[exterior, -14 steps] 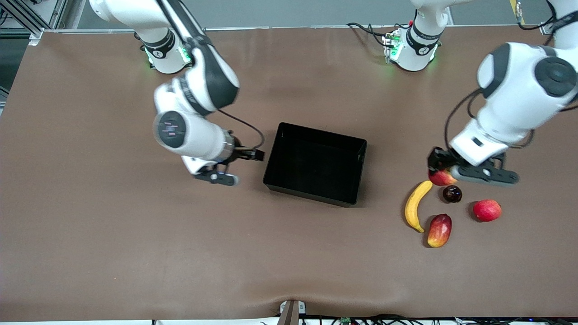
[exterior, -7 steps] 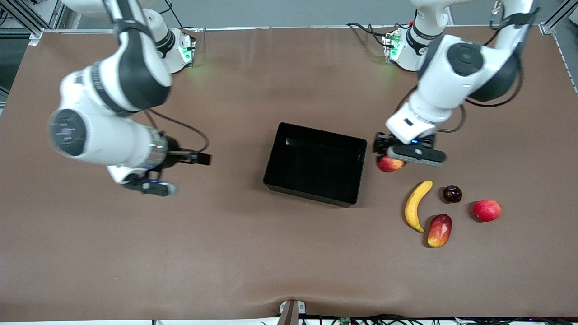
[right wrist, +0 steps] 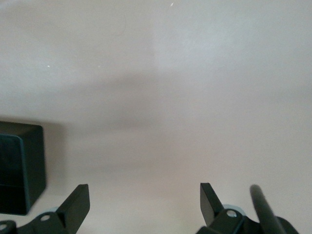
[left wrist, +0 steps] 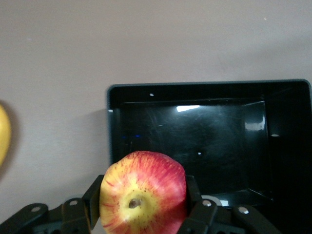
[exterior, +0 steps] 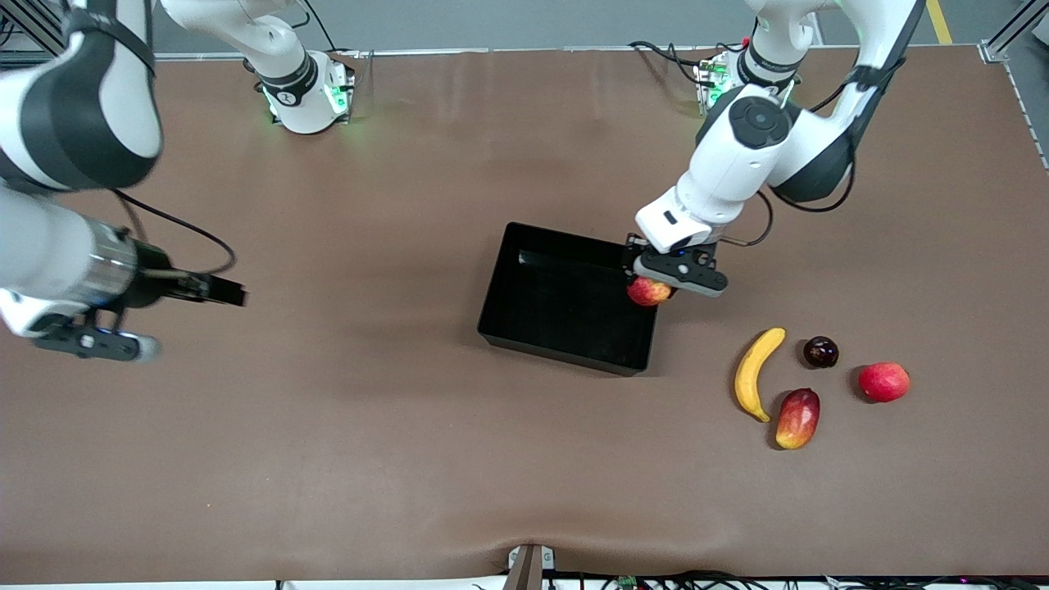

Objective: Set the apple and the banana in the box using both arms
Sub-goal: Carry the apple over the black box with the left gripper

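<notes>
Fingers of the left gripper clasp the apple over the box at centre frame in the front view; the banana lies on the surface at lower right, while the right gripper hangs spread at far left

Left wrist view: the apple sits clamped above the box

Right wrist view: spread fingers hang over bare surface

No readable txt, labels, brand names or nos. anywhere. Base collars of both arms carried a small round mark, too small to make out as lettering.
</notes>
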{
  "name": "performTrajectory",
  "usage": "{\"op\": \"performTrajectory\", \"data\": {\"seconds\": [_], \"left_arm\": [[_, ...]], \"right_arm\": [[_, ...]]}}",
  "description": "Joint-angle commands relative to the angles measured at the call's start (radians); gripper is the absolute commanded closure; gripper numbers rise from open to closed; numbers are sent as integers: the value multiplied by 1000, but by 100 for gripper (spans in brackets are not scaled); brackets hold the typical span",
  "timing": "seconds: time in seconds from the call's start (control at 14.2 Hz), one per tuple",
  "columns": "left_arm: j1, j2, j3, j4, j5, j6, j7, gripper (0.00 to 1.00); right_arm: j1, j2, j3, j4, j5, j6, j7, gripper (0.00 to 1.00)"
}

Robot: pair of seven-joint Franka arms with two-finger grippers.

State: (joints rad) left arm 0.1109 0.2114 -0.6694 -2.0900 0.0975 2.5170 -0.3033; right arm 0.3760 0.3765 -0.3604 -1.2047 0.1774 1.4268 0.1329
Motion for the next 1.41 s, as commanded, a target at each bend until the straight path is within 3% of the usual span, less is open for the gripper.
{"op": "performTrajectory", "data": {"seconds": [0.0, 0.63, 0.92, 0.99, 1.2, 1.34], "left_arm": [[-17, 49, -3, -21, 86, 81, -84, 100], [-48, 239, -3, 13, 511, 88, -420, 100], [-74, 273, -3, 21, 600, 88, -545, 100], [-83, 275, -3, 19, 602, 88, -551, 100], [-83, 312, -3, 18, 602, 86, -553, 100], [-86, 321, -3, 15, 604, 85, -551, 100]], "right_arm": [[-72, -51, 15, -10, -24, -12, -104, 0], [-190, -100, 3, -47, -27, 11, -302, 0], [-128, -341, 12, -393, -148, 202, -299, 0], [-132, -370, 11, -433, -150, 233, -300, 0], [-146, -372, 3, -432, -133, 216, -300, 0], [-147, -358, 3, -342, -121, 205, -297, 0]]}}
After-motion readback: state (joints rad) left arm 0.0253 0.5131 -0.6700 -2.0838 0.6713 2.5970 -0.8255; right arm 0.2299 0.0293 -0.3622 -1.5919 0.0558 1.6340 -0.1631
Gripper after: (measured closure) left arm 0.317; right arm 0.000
